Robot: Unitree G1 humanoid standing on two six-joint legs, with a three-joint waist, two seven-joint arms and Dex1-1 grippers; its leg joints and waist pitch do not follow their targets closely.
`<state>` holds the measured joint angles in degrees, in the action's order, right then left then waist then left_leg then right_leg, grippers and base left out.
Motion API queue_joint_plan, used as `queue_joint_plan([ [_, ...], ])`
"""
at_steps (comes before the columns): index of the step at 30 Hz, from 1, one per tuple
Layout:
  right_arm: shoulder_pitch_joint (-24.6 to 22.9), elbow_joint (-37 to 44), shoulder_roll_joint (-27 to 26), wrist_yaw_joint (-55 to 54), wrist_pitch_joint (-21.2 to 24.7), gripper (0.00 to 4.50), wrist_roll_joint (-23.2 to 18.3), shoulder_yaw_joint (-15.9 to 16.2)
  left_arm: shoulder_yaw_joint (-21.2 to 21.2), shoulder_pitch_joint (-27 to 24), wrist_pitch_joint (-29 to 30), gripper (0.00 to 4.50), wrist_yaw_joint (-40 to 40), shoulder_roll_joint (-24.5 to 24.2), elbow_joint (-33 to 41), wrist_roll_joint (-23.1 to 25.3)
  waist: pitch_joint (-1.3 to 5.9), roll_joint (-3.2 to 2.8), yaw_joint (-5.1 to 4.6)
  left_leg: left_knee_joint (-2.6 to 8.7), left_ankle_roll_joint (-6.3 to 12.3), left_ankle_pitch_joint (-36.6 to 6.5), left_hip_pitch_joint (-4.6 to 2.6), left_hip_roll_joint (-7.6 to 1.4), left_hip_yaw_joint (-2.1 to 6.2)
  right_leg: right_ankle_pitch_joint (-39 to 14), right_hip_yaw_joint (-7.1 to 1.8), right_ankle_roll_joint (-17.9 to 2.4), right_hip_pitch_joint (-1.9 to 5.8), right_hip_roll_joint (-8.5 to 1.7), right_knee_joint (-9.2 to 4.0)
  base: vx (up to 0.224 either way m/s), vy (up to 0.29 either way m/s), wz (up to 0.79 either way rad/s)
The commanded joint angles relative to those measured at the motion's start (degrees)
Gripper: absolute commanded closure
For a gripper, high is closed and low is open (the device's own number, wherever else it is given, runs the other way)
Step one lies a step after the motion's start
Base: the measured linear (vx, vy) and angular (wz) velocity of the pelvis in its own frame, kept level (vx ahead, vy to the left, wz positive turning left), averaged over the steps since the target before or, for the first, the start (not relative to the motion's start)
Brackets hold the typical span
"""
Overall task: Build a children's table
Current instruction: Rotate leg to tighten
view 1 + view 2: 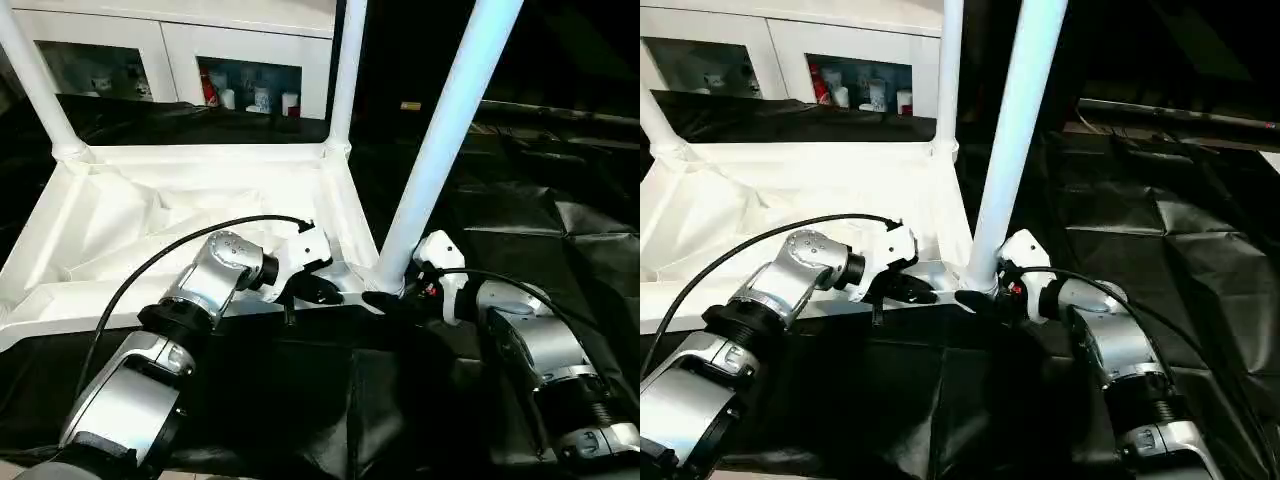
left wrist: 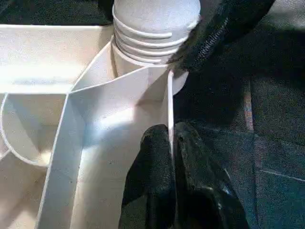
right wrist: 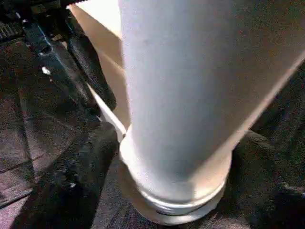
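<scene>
While my left gripper (image 2: 172,143) pinches the upturned tabletop's (image 1: 150,215) near rim, my right gripper's (image 3: 176,191) fingers grasp the near-right leg (image 1: 440,150) at its socket; next, twisting it tight.

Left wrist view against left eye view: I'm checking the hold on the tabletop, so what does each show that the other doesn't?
Left wrist view: the left pincer pinching the tabletop's thin rim wall, and the leg's threaded collar at the corner socket. Left eye view: three upright legs, the glass-fronted cabinet, and the right pincer around the nearest leg. Both: that near corner.
</scene>
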<state>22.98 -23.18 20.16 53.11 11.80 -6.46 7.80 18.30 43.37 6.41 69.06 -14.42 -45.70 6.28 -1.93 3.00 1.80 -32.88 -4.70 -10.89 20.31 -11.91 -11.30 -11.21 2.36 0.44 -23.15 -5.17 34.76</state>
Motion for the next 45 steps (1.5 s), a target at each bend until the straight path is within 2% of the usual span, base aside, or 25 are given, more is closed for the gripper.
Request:
queue_joint_plan([
  [1, 0.3, -0.1, -0.7, 0.7, 0.4, 1.25, -0.3, 1.1, 0.9, -1.4, 1.1, 4.50, 0.2, 0.1, -0.8, 0.2, 2.82, 0.23, 0.27, 3.26, 4.11, -10.0, -0.08, -1.25, 0.41, -6.0, -1.85, -14.9, 2.92, -2.39, -3.85, 0.000, 0.000, 0.00],
  [7, -1.1, 0.6, -2.0, -0.3, 1.3, 1.65, -1.0, 0.9, 0.0, -1.4, 1.3, 4.50, -1.8, 0.6, -1.1, -0.1, 2.82, 0.19, 0.25, 3.22, 4.45, -9.6, -0.05, -1.22, 0.39, -5.4, -1.86, -15.0, 2.91, -2.38, -3.81, 0.000, 0.000, 0.00],
  [11, -2.1, -0.4, -4.3, -5.7, 2.0, 1.74, -0.5, -0.4, -1.3, -0.9, 1.3, 4.50, -7.0, 2.1, -2.5, 0.0, 2.57, 0.18, 0.19, 3.45, 3.46, -11.7, -0.12, -1.25, 0.42, -9.2, -1.87, -14.3, 2.70, -2.42, -4.26, 0.000, 0.000, 0.00],
  [12, -2.2, -1.4, -6.0, -9.6, 2.3, 1.75, 0.1, -1.1, -1.8, -0.6, 1.1, 4.50, -10.9, 3.4, -3.5, 0.4, 2.37, 0.21, 0.17, 3.66, 2.34, -14.2, -0.29, -1.19, 0.53, -14.0, -1.85, -12.9, 2.53, -2.42, -4.77, 0.000, 0.000, 0.00],
  [15, -1.9, -3.6, -10.1, -18.6, 2.8, 1.76, 1.3, -3.1, -3.0, 0.1, 2.2, 4.50, -17.6, 6.6, -5.1, 0.5, 2.22, 0.09, 0.05, 3.93, 0.60, -17.2, -0.52, -1.15, 0.76, -21.3, -1.88, -10.2, 1.97, -2.52, -5.49, 0.000, 0.000, 0.00],
  [17, -1.3, -5.4, -13.1, -26.2, 3.2, 1.76, 2.4, -4.8, -3.3, 0.4, 3.0, 4.50, -20.9, 8.7, -5.8, 0.6, 2.20, -0.06, -0.11, 4.12, -0.18, -18.0, -0.45, -1.12, 0.99, -23.7, -1.83, -8.8, 1.82, -2.52, -5.70, 0.000, 0.000, 0.00],
  [19, -0.6, -6.9, -15.6, -32.9, 3.8, 1.76, 3.4, -6.1, -3.2, 0.5, 3.5, 4.50, -23.3, 10.6, -6.3, 0.8, 2.27, -0.04, -0.33, 4.24, -0.76, -18.2, -0.45, -1.03, 1.07, -24.0, -1.81, -8.1, 1.70, -2.44, -5.78, 0.000, 0.000, 0.00],
  [23, 0.6, -7.8, -19.0, -36.2, 2.7, 1.76, 5.3, -4.0, -1.8, 0.4, 2.9, 4.50, -24.4, 14.4, -6.3, 1.5, 2.37, -0.13, -0.29, 4.23, 0.22, -18.1, -0.37, -0.95, 0.92, -21.4, -1.82, -7.9, 1.75, -2.31, -5.90, 0.000, 0.000, 0.00],
  [25, 1.2, -8.3, -19.1, -35.2, 0.5, 1.21, 5.9, -3.1, -1.1, 0.3, 2.8, 4.50, -22.6, 14.9, -6.3, 1.5, 2.37, -0.07, -0.25, 4.26, 0.67, -17.7, -0.27, -0.92, 0.88, -20.7, -1.84, -7.8, 1.79, -2.32, -5.90, 0.000, 0.000, 0.00],
  [28, 1.5, -8.4, -19.0, -33.2, -0.6, 1.01, 5.0, -3.5, -1.0, 0.2, 2.8, 4.50, -21.4, 14.6, -6.2, 1.3, 2.45, -0.18, -0.16, 4.18, 1.21, -17.3, -0.30, -0.97, 0.80, -19.4, -1.89, -8.3, 1.80, -2.40, -5.83, 0.000, 0.000, 0.00],
  [29, 1.5, -8.0, -18.4, -31.7, -0.9, 0.80, 4.7, -3.3, -0.7, 0.0, 2.7, 4.50, -20.2, 13.9, -5.9, 1.4, 2.42, -0.05, -0.15, 4.22, 1.43, -17.1, -0.18, -0.96, 0.78, -18.8, -1.87, -8.5, 1.90, -2.33, -5.77, 0.000, 0.000, 0.00],
  [33, 1.3, -4.7, -13.9, -22.6, -0.7, 0.80, 2.7, -2.2, -0.1, -0.9, 1.6, 4.50, -14.4, 10.7, -4.4, 1.0, 2.54, 0.00, 0.01, 4.11, 2.63, -15.7, 0.06, -1.06, 0.75, -16.2, -1.86, -9.2, 2.34, -2.40, -5.48, 0.000, 0.000, 0.00],
  [36, 0.9, -3.3, -10.6, -16.5, -1.3, 0.80, 1.8, -1.6, 0.0, -1.3, 1.6, 4.50, -11.2, 9.1, -3.6, 0.5, 2.61, 0.11, 0.23, 3.86, 3.72, -13.9, 0.01, -1.09, 0.51, -14.3, -1.88, -10.1, 2.35, -2.50, -5.32, 0.000, 0.000, 0.00],
  [37, 0.2, -2.3, -6.0, -9.5, -2.6, 0.80, 1.5, -0.8, 0.3, -1.9, 0.9, 4.50, -6.7, 7.0, -2.7, -0.2, 2.65, 0.02, 0.25, 3.78, 3.99, -13.1, 0.07, -1.07, 0.47, -13.5, -1.86, -10.6, 2.44, -2.51, -5.21, 0.000, 0.000, 0.00],
  [38, -0.1, -1.6, -3.9, -6.2, -2.7, 0.80, 1.0, -0.6, 0.3, -2.1, 0.8, 4.50, -4.3, 6.0, -2.3, -0.6, 2.76, 0.14, 0.41, 3.73, 4.26, -12.6, 0.10, -1.11, 0.54, -12.8, -1.80, -10.8, 2.71, -2.56, -5.14, 0.000, 0.000, 0.00],
  [41, -0.4, -1.0, -2.1, -3.0, -2.6, 0.80, 0.3, -0.6, 0.3, -2.4, 1.0, 4.50, -2.2, 5.1, -1.8, -1.1, 2.78, 0.07, 0.55, 3.53, 5.48, -10.7, 0.14, -1.23, 0.36, -8.3, -1.84, -12.4, 2.72, -2.44, -4.53, 0.000, 0.000, 0.00],
  [42, -0.8, 0.0, -0.1, 1.0, -2.3, 0.80, -0.6, -0.2, 0.2, -2.9, 0.5, 4.50, 1.0, 4.0, -0.5, -2.1, 2.85, 0.06, 0.57, 3.48, 5.83, -9.8, 0.10, -1.27, 0.36, -6.7, -1.75, -13.5, 2.76, -2.48, -4.35, 0.000, 0.000, 0.00],
  [45, -1.1, 0.8, 2.4, 5.8, -2.0, 0.80, -1.1, 0.8, -0.1, -3.9, 2.2, 4.50, 6.2, 2.4, 2.6, -4.4, 2.84, 0.05, 0.65, 3.49, 6.24, -9.7, 0.14, -1.45, 0.43, -5.7, -1.71, -14.6, 2.93, -2.49, -4.07, 0.000, 0.000, 0.00],
])
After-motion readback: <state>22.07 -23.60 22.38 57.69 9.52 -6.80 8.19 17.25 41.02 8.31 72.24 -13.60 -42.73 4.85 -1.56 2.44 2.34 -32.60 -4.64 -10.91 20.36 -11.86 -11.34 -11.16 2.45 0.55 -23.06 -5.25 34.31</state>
